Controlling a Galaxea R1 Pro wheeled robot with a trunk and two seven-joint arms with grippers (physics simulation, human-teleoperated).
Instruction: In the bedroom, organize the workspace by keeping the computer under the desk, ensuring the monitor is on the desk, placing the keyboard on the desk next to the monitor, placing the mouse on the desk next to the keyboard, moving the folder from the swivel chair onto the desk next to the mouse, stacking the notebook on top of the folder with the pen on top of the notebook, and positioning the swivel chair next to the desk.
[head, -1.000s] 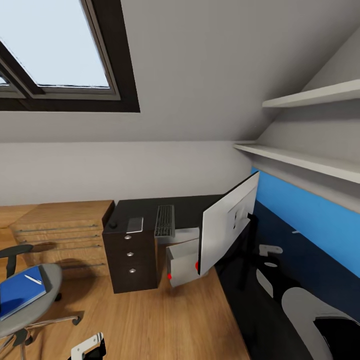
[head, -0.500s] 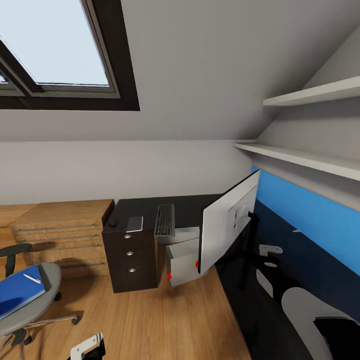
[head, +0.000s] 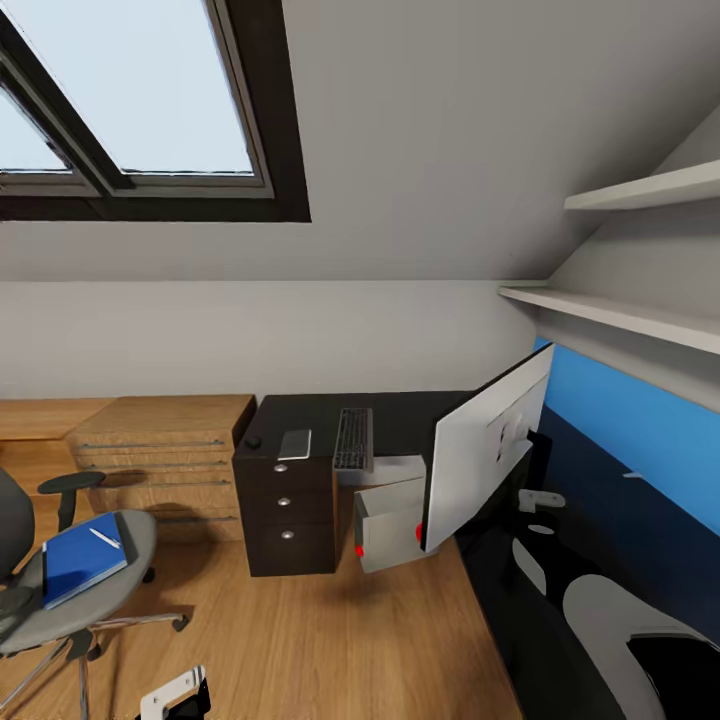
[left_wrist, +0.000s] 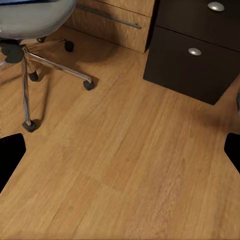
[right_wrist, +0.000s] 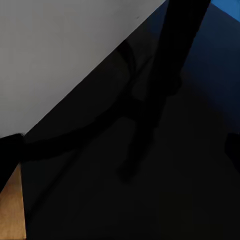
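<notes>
The black desk (head: 400, 415) runs along the far wall and turns toward me on the right. On it lie the keyboard (head: 353, 438), the grey notebook (head: 294, 444) and the small black mouse (head: 254, 441). The monitor (head: 485, 450) stands on the desk's right wing, its pale side facing me. Below the desktop sits the computer (head: 390, 522). At the left, the swivel chair (head: 100, 590) carries the blue folder (head: 75, 558) with the white pen (head: 103, 537) on it. My left gripper (left_wrist: 120, 155) hangs open over bare floor. My right gripper (right_wrist: 120, 150) is open above the desktop by the monitor's stand (right_wrist: 160, 75).
A light-wood drawer chest (head: 165, 450) stands left of the desk's black drawer unit (head: 285, 510). Wood floor (head: 300, 640) lies between the chair and the desk. The chair's chrome base (left_wrist: 30, 60) is close to my left gripper. Wall shelves (head: 620, 315) hang over the desk's right wing.
The whole head view has shifted, so the camera has moved: desk, monitor and chest sit further right in the picture, and more of the chair shows. The things themselves have not moved.
</notes>
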